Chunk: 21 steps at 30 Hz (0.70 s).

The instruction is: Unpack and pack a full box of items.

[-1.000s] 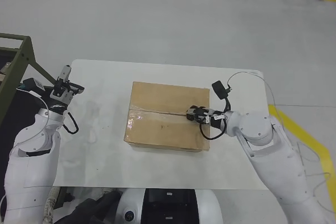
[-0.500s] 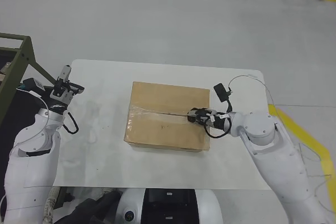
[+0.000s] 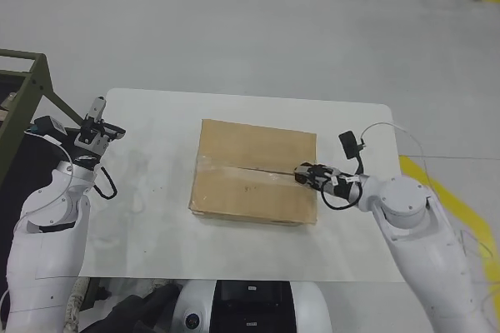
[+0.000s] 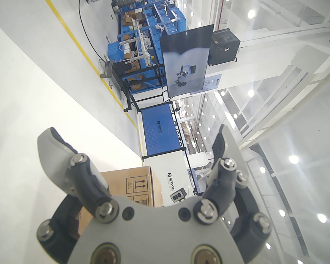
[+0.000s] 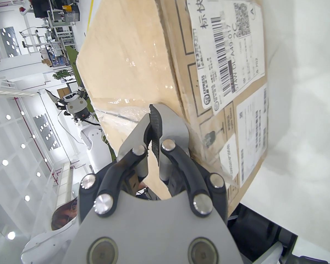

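Top view: the cardboard box (image 3: 254, 171) sits closed near the middle of the white counter (image 3: 150, 108), its top flaps meeting at a seam covered with clear tape (image 5: 118, 109). The right gripper (image 3: 303, 172) rests at the seam's end, on the box's edge nearest that arm. In the right wrist view its fingers (image 5: 165, 122) are clenched together just above the taped seam; whether they pinch any tape cannot be told. Printed shipping labels (image 5: 225, 42) cover the box side below them. The left gripper (image 4: 137, 135) is held up near the counter's left edge, well apart from the box, fingers spread and empty. A dark green cart (image 3: 17, 100) stands beside the counter.
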Tool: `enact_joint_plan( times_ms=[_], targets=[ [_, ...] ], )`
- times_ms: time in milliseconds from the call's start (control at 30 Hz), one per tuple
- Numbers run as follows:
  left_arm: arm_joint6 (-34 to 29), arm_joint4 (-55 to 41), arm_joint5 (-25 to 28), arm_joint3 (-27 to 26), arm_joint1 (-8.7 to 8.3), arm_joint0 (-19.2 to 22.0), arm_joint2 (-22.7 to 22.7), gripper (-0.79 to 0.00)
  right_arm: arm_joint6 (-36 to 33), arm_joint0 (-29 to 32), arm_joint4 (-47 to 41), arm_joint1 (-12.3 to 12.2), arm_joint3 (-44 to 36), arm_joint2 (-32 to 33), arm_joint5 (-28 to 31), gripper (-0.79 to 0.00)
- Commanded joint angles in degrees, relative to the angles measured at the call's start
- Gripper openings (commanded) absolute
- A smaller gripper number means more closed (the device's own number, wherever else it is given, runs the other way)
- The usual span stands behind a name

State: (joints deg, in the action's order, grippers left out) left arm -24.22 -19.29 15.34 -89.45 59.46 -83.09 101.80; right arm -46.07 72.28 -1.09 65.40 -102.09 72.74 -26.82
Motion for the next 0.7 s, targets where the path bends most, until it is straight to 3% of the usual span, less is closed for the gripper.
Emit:
enact_joint_plan(
  times_ms=[0,267,667],
  targets=[
    [0.00,0.00,0.00,0.00,0.00,0.00,0.00,0.000,0.40,0.72,0.01,-0.16,-0.80,0.80,0.19,-0.785],
    [0.00,0.00,0.00,0.00,0.00,0.00,0.00,0.000,0.83,3.05,-0.12,-0.82,-3.55,3.46,0.59,-0.785],
    [0.00,0.00,0.00,0.00,0.00,0.00,0.00,0.000,0.90,-0.24,-2.94,-0.54,0.90,0.99,1.52,-0.785]
  ],
)
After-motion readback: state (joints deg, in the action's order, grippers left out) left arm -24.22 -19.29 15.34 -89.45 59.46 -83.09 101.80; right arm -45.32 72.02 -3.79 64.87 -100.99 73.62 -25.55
